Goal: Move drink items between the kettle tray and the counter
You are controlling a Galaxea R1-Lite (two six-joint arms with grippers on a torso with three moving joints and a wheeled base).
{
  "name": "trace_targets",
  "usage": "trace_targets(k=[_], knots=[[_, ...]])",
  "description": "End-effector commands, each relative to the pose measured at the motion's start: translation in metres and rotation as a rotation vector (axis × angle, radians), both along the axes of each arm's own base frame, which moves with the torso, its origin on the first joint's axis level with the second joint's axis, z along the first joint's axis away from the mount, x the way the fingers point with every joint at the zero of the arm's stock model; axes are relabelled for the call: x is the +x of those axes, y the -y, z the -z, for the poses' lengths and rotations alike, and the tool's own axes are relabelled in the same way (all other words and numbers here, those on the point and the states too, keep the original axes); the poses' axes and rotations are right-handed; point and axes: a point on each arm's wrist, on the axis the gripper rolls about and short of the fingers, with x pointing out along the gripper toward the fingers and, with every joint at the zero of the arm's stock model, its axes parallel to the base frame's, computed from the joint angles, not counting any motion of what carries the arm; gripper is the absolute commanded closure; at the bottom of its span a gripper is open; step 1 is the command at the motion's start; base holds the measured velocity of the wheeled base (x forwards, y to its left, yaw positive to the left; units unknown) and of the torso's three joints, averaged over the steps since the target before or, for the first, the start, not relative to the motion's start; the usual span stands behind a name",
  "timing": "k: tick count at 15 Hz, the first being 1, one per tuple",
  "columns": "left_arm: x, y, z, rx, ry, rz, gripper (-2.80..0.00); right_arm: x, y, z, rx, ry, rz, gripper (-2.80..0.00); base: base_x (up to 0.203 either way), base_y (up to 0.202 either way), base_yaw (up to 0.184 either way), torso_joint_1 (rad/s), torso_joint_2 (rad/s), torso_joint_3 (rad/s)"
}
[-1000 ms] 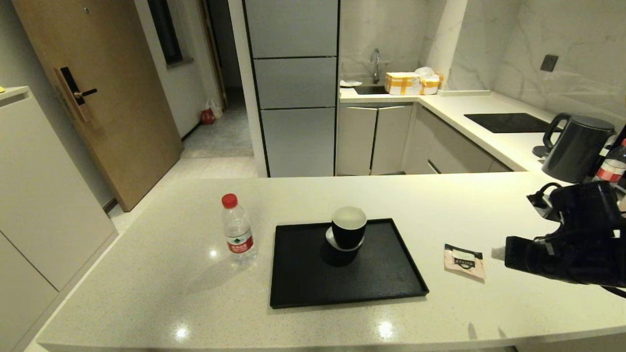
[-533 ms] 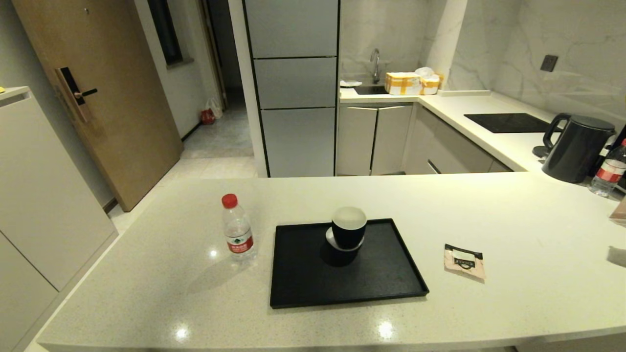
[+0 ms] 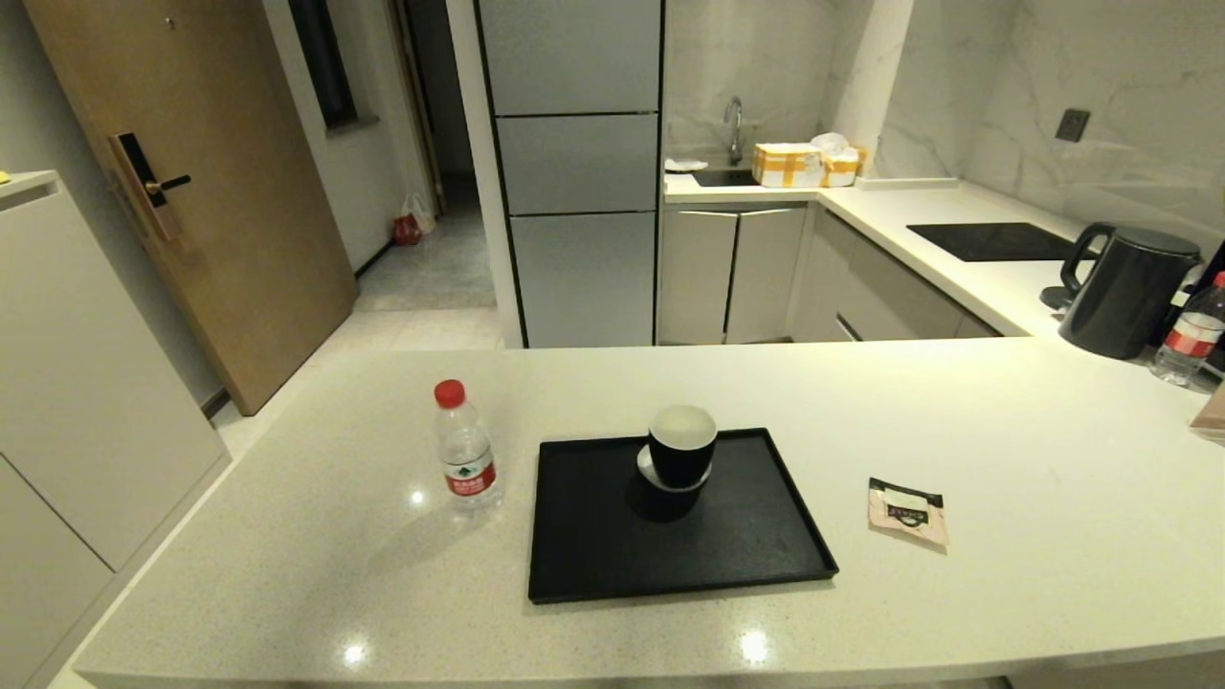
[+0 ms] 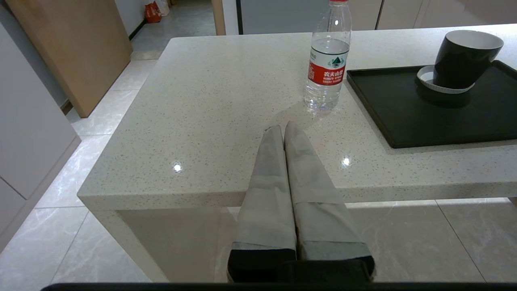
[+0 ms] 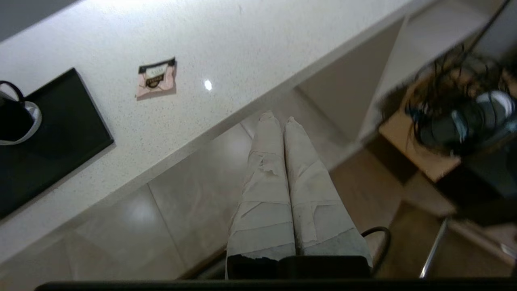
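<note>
A clear water bottle [image 3: 465,448] with red cap and label stands upright on the cream counter [image 3: 316,536], just left of the black tray [image 3: 746,565]. The same bottle [image 4: 327,60] shows in the left wrist view beside the tray [image 4: 404,117]. The pink-and-black tea sachet [image 3: 907,510] lies flat on the counter right of the tray; the right wrist view shows the sachet [image 5: 156,78] too. My left gripper [image 4: 282,128] is shut and empty, near the counter's front edge, short of the bottle. My right gripper [image 5: 278,118] is shut and empty, off the counter over the floor. Neither arm shows in the head view.
A black cup [image 3: 681,446] with white inside sits on a small white saucer at the tray's back. At the far right stand a dark grey kettle [image 3: 1129,289] and a second bottle [image 3: 1189,335]. A black hob panel [image 3: 995,239] lies behind them.
The right arm, over the counter's right end a second ago, has pulled back out of the head view. The bottle, sachet, cup and tray have not moved.
</note>
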Motion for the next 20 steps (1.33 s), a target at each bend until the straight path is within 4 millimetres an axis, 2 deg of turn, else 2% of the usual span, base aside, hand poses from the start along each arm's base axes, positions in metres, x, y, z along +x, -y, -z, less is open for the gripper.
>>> trace_targets(k=[1,3,4,6,8,11,13,14,15,20], knots=[[0.0,0.0,0.0,0.0,0.0,-0.002,0.0,-0.041,-0.001,0.036,-0.055,0.173,-0.054,0.0,0.0,0.0,0.0,0.0,0.0,0.0],[0.0,0.0,0.0,0.0,-0.002,-0.002,0.0,-0.031,-0.002,0.057,-0.14,0.21,-0.163,0.0,0.0,0.0,0.0,0.0,0.0,0.0],[0.0,0.0,0.0,0.0,-0.002,-0.002,0.0,-0.023,-0.002,0.054,-0.159,0.28,-0.179,0.0,0.0,0.0,0.0,0.0,0.0,0.0],[0.0,0.0,0.0,0.0,-0.002,-0.002,0.0,0.006,-0.002,0.067,-0.187,0.345,-0.201,0.0,0.0,0.0,0.0,0.0,0.0,0.0],[0.0,0.0,0.0,0.0,-0.002,-0.001,0.0,0.024,-0.003,0.074,-0.229,0.437,-0.21,0.0,0.0,0.0,0.0,0.0,0.0,0.0],[0.0,0.0,0.0,0.0,0.0,-0.001,0.0,0.054,-0.003,0.116,-0.343,0.418,-0.253,0.0,0.0,0.0,0.0,0.0,0.0,0.0],[0.0,0.0,0.0,0.0,0.0,-0.001,0.0,0.058,-0.006,0.125,-0.353,0.425,-0.409,0.0,0.0,0.0,0.0,0.0,0.0,0.0],[0.0,0.0,0.0,0.0,0.0,-0.001,0.0,0.059,-0.009,0.134,-0.331,0.354,-0.515,0.0,0.0,0.0,0.0,0.0,0.0,0.0],[0.0,0.0,0.0,0.0,0.0,-0.001,0.0,0.059,-0.009,0.137,-0.326,0.331,-0.546,0.0,0.0,0.0,0.0,0.0,0.0,0.0],[0.0,0.0,0.0,0.0,0.0,-0.002,0.0,0.059,-0.009,0.139,-0.268,0.326,-0.52,0.0,0.0,0.0,0.0,0.0,0.0,0.0]])
